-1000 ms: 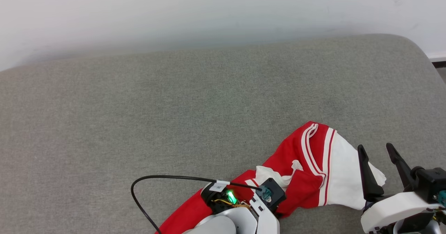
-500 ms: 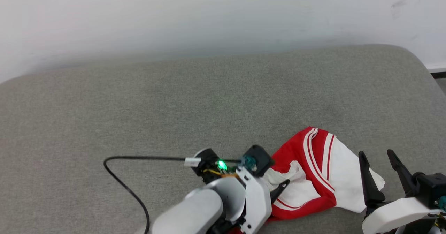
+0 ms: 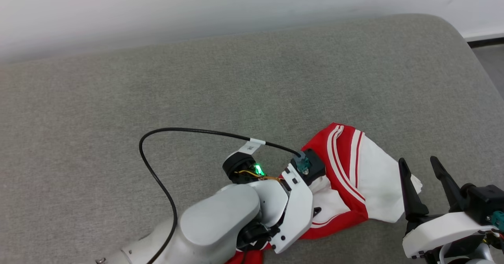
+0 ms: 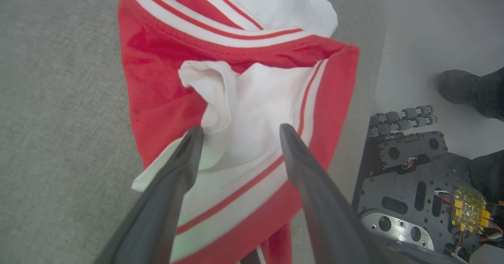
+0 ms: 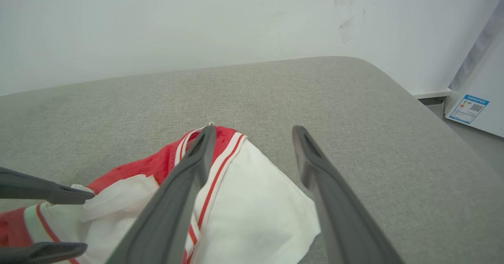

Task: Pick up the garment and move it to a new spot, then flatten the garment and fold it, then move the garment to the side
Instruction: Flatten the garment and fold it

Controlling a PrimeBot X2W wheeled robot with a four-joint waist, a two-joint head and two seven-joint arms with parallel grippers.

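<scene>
Two sets of jaws are now standing wide apart, and the left jaws are the ones that have just changed. A second ago they were pinched shut down in the cloth. Now their long dark fingers [image 4: 173,185] are spreading to either side of a white fold and gripping nothing. Whether the tips are brushing the fabric I cannot tell. The right jaws are keeping the wide gap they had, with their fingers [image 3: 407,193] hovering empty just beside the white sleeve [image 3: 378,177].

The red short-sleeved jersey shirt with white sleeves and red-white striped trim [image 3: 342,157] is lying bunched on the grey fabric-covered padded surface [image 3: 118,98]. It is sitting near the front edge, toward the robot's right, between the two arms. From the left wrist the shirt [image 4: 157,79] is showing red cloth doubled over white, with the stripes crossing the heap. From the right wrist the sleeve [image 5: 256,209] is lying fairly flat. A scrap of red is trailing under the pale left forearm [image 3: 220,224], whose black cable [image 3: 157,177] is looping over the bare surface.

The release is suggesting that the carrying step is ending and the shirt is being left at its new spot. The head camera has shifted too, so I am not judging how far the cloth travelled. Flattening is probably coming next, since the shirt is lying in a heap with its layers overlapping. Both jaws will likely be needing separate edges to draw apart, and the right jaws are already sitting close to the sleeve. With the heap so near the front edge, a pull toward the robot is risking dragging it off.
</scene>
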